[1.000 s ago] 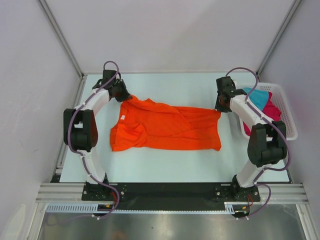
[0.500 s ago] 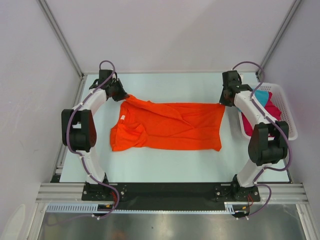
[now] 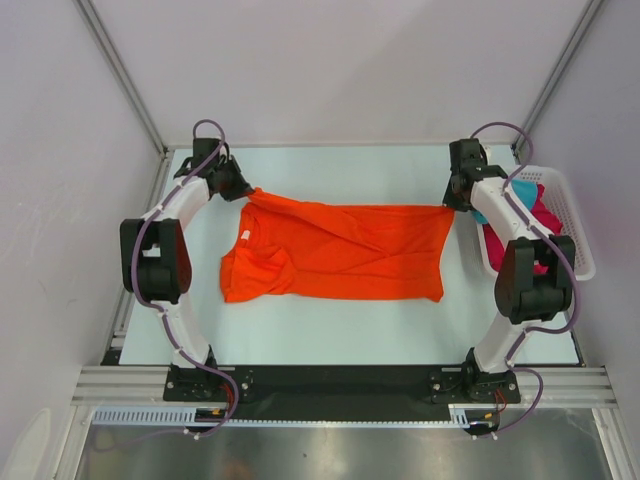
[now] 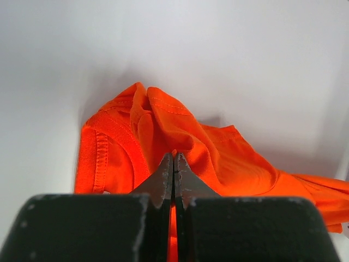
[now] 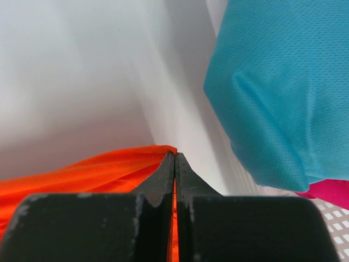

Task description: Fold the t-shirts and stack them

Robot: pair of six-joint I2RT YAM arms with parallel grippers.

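1. Progress is at an early stage: no shirt is folded or stacked yet. The orange t-shirt point(image 3: 335, 255) lies spread and wrinkled across the middle of the tabletop point(image 3: 330, 330), collar end to the left and hem to the right.
2. The teal t-shirt point(image 3: 520, 190) and the magenta t-shirt point(image 3: 545, 222) sit bunched in the white basket point(image 3: 585, 262) at the right edge, so both seem left to do.
3. The left gripper point(image 3: 243, 190) is clamped on the orange shirt's far shoulder corner. The right gripper point(image 3: 451, 206) is clamped on its far hem corner. The far edge runs taut between them.
4. Bare tabletop shows in front of the shirt toward the arm bases, and behind it toward the far edge.
5. The right gripper is just beside the basket, with the teal shirt close by, so I judge there is little room to pull further right.
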